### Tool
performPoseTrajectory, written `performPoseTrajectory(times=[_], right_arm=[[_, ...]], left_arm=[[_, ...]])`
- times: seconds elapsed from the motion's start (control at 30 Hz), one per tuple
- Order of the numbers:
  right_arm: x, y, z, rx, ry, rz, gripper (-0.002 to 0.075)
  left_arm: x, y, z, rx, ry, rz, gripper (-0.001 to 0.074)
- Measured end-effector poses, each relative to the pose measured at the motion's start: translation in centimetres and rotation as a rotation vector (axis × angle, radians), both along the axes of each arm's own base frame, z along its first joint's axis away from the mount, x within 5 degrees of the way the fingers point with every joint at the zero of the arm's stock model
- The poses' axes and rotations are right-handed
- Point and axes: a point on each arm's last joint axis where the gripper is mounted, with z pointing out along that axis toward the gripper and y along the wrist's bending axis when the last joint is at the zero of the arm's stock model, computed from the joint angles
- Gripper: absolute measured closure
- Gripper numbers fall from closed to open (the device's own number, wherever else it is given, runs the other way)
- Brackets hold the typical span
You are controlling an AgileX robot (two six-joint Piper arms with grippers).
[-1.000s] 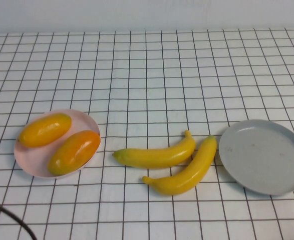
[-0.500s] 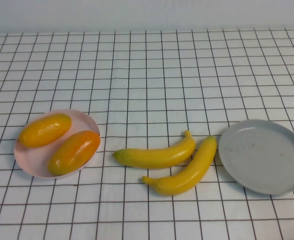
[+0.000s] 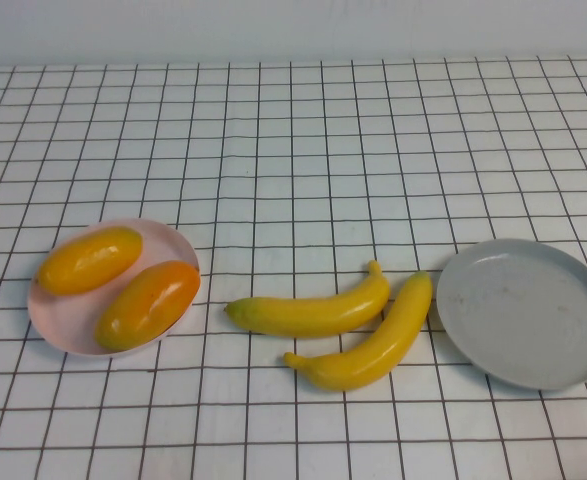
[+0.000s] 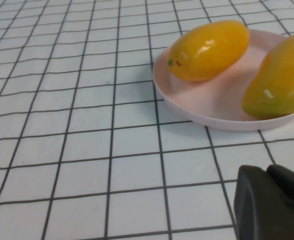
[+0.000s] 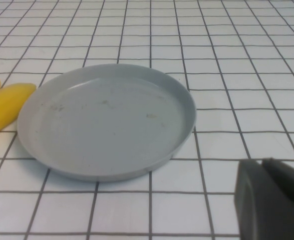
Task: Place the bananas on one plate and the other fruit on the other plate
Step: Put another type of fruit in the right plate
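Observation:
Two bananas lie side by side on the checked cloth, between the plates, next to the grey plate, which holds nothing. The pale pink plate at the left holds the yellow-orange fruit and the deeper orange fruit. Neither gripper shows in the high view. In the left wrist view my left gripper is shut and empty, short of the pink plate. In the right wrist view my right gripper is shut and empty, short of the grey plate, with banana ends beside it.
A white cloth with a black grid covers the whole table. A pale wall runs along the far edge.
A dark cable and arm part at the bottom left corner of the high view one second ago has left the view. The fruit and plates have not moved.

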Motion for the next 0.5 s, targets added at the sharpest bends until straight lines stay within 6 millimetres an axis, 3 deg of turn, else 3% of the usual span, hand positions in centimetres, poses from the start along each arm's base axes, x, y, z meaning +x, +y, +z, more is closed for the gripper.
performPoseTrajectory(times=[0.5], right_arm=[[-0.01,0.0,0.01,0.0,-0.002,0.0,0.0742]], left_arm=[[-0.21,-0.34,0.13,-0.013,-0.028,-0.06,0.0735]])
